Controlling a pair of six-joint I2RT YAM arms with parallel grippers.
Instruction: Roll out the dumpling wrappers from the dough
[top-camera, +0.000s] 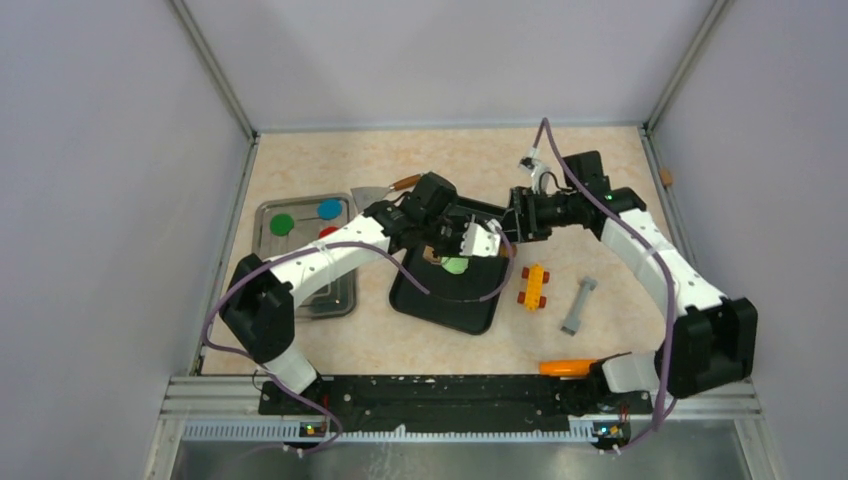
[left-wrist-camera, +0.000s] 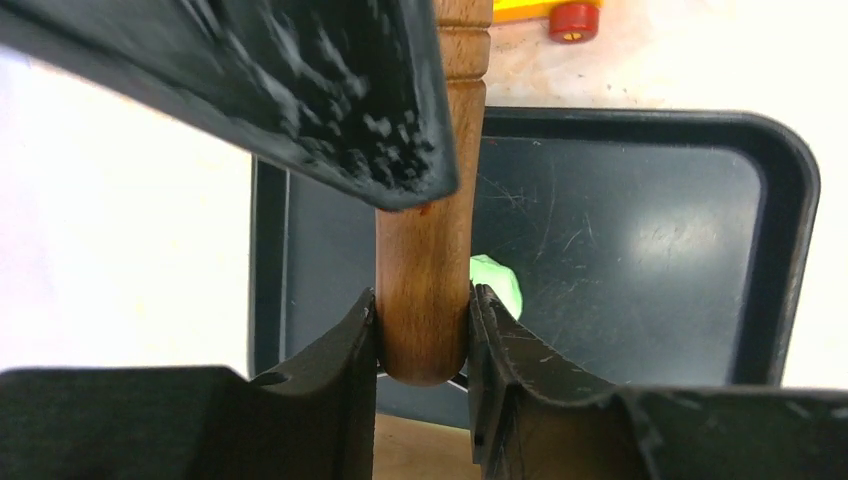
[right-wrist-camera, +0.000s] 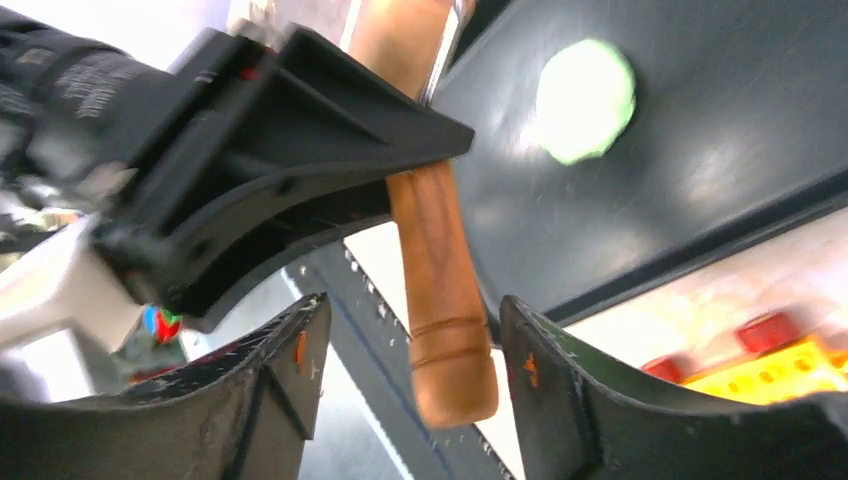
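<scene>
A wooden rolling pin (left-wrist-camera: 425, 290) hangs over the black tray (left-wrist-camera: 650, 250), and my left gripper (left-wrist-camera: 422, 330) is shut on one end of it. The lime-green dough (left-wrist-camera: 497, 282), a small flattened blob, lies on the tray just behind the pin. From the right wrist, the pin's other end (right-wrist-camera: 440, 270) sits between the spread fingers of my right gripper (right-wrist-camera: 412, 310) with a gap on each side, so that gripper is open. The dough (right-wrist-camera: 585, 100) shows beyond it. From above, both grippers (top-camera: 470, 240) (top-camera: 505, 228) meet over the tray near the dough (top-camera: 455, 265). One green dumpling wrapper (top-camera: 283, 224) lies in the metal tray.
The metal tray (top-camera: 270, 250) at the left also holds a blue disc (top-camera: 329, 208) and a red disc (top-camera: 328, 232). A scraper (top-camera: 375, 192) lies behind it. Right of the black tray (top-camera: 440, 305) are a yellow toy block (top-camera: 534, 286), a grey piece (top-camera: 578, 305) and an orange tool (top-camera: 567, 367).
</scene>
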